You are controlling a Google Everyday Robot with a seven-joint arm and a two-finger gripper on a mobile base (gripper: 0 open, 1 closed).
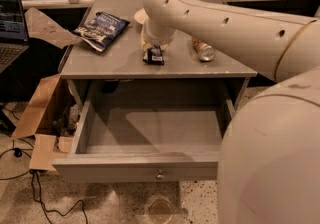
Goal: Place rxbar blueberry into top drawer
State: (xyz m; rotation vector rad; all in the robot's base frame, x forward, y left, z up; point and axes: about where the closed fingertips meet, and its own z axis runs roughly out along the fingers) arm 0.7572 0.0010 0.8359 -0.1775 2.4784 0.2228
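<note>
My pincer [153, 53] is down on the snack bar [154, 60], near the middle of the worktop's [110, 63] front edge. I cannot tell whether it grips yet. The top drawer [135, 167] stands open with no bar inside, so the lift and drop remain. I count one bar, one drawer, one chip bag [100, 29] and one can [204, 51].

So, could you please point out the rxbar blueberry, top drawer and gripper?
rxbar blueberry [156, 60]: camera view, wrapper's lower edge.
top drawer [115, 171]: camera view, front panel.
gripper [153, 51]: camera view, its tip, above the bar.
</note>
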